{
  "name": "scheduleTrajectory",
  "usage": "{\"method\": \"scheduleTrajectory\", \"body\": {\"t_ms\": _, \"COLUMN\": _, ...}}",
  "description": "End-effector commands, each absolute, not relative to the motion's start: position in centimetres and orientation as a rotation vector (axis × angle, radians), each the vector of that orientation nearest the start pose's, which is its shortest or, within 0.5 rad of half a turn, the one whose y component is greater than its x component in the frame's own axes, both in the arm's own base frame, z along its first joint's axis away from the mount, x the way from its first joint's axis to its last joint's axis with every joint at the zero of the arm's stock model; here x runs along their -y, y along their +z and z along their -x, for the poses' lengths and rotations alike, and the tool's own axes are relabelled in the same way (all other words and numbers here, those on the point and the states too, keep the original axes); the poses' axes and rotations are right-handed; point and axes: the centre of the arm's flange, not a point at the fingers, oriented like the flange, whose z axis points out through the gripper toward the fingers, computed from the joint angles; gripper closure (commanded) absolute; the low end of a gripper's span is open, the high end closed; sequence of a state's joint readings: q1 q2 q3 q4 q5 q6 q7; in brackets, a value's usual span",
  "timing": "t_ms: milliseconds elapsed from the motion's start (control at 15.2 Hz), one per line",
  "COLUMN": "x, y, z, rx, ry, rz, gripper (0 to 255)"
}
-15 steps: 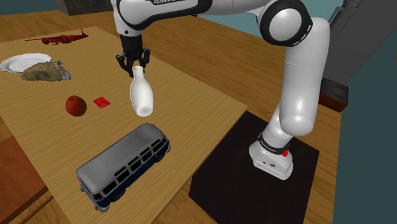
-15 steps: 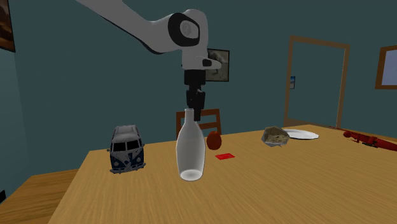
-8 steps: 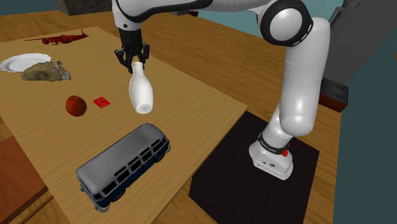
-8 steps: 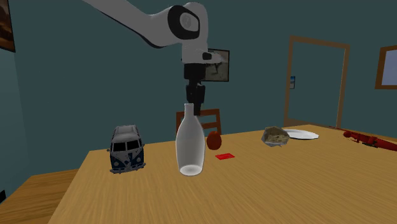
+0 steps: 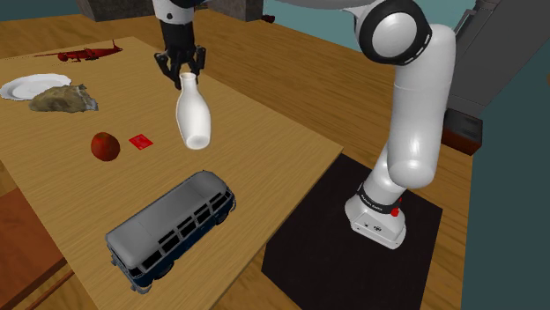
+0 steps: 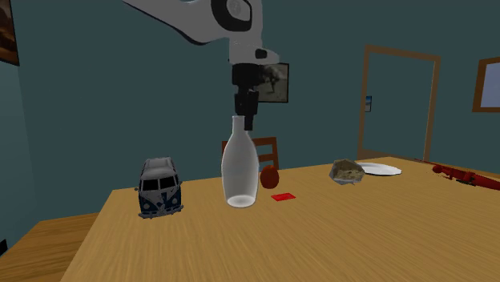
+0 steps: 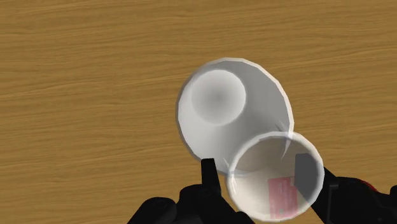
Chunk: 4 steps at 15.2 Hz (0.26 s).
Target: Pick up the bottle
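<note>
Bottle [image 5: 194,119]: pale, translucent, narrow neck over a wide body. Location: hanging from the gripper [image 5: 182,75] above the wooden table [image 5: 70,202], between the toy camper van [image 5: 172,227] and the far end of the table. The base appears clear of the wood. It leans slightly in the shoulder view and hangs close to upright in the second exterior view.

Jaws: clamped on the bottle's neck just under the mouth, one black finger on each side. The wrist view looks down through the open mouth to the round base, with wood grain beyond.

Step in hand: lift, judged well along. The grasp is made and the bottle is carried.

Next move calls for: a straight rise with the clamp unchanged. The hold sits high on a smooth neck with the heavy body below, so a swing or slip is the likely fault.

Arm: white Franka. Its base sits at the shoulder view's lower right, the elbow is high, and the forearm reaches up and left. The hand points down over the table.

Also on the table, all apart from the bottle: a red ball [image 5: 105,146], a small red card [image 5: 139,141], a grey rock-like lump [image 5: 63,99] and a white plate [image 5: 25,86].
</note>
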<state>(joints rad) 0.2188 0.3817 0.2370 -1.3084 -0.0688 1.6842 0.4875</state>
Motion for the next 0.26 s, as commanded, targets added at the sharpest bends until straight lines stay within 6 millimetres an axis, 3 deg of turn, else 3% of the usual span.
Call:
{"method": "scheduleTrajectory", "body": {"t_ms": 0, "x": -26.43, "y": 54.17, "z": -61.68, "rx": -0.064, "ry": 0.008, "rz": 3.122, "gripper": 255}}
{"method": "scheduleTrajectory", "body": {"t_ms": 198, "x": -26.43, "y": 54.78, "z": -61.68, "rx": -0.064, "ry": 0.008, "rz": 3.122, "gripper": 255}}
